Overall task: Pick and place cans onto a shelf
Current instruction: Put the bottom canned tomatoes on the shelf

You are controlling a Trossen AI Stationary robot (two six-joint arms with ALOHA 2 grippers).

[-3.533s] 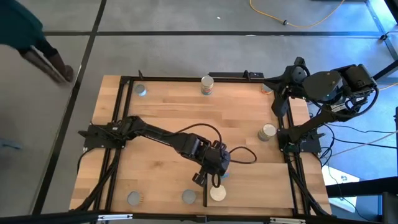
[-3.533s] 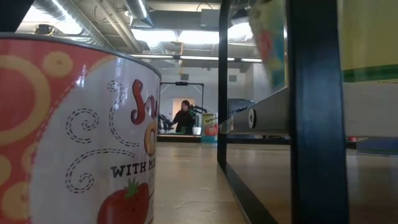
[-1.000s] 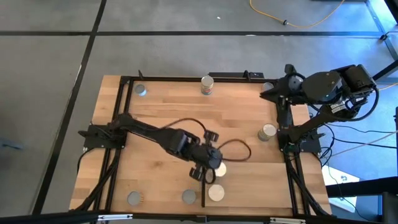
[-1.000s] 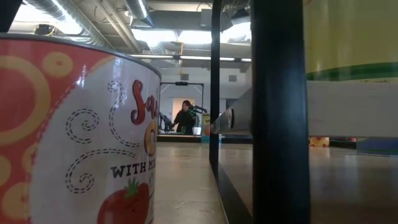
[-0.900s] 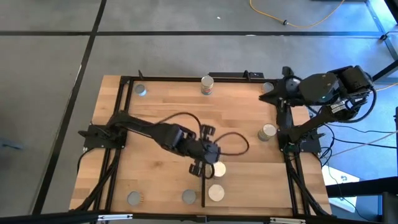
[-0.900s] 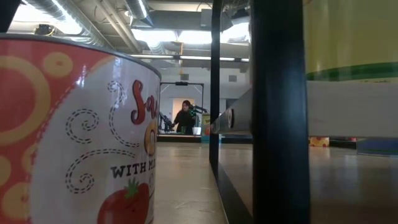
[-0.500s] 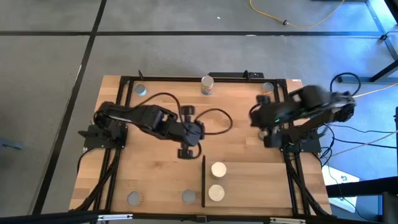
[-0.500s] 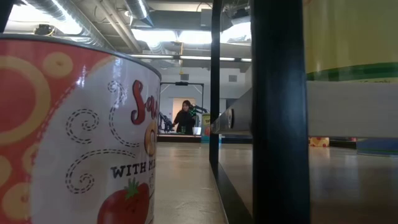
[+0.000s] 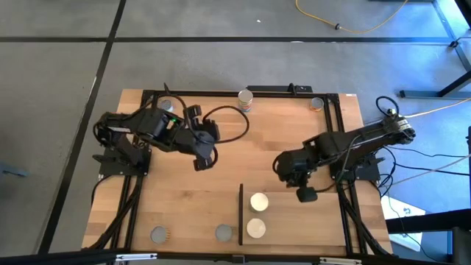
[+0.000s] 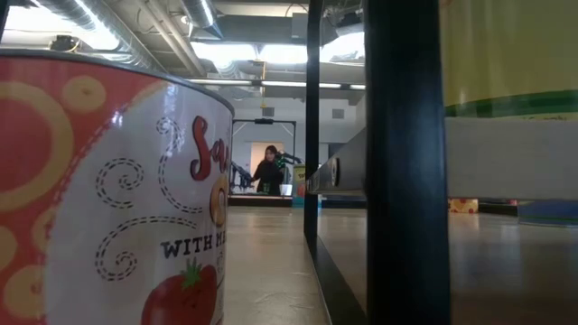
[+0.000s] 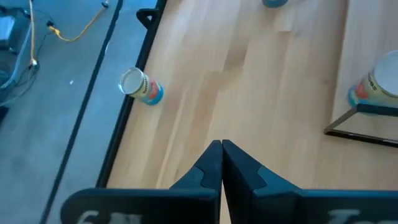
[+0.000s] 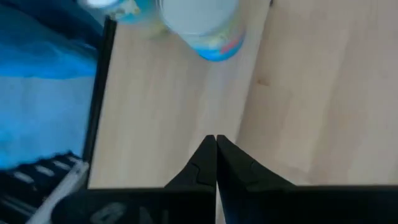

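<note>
Metal tins like these cans are probably rigid, light and a little slick, best pinched across the round side wall. Left hand (image 9: 200, 161), fingers pressed together and empty, hovers well apart from any. Right hand (image 9: 306, 194), also pressed together and empty, hangs just beside two cans (image 9: 257, 201) standing on the shelf (image 9: 309, 224).

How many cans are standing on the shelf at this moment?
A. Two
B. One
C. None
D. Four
A. In the high view two cream-topped cans stand on the shelf, just right of its black upright edge, and no other can is on it.
</note>
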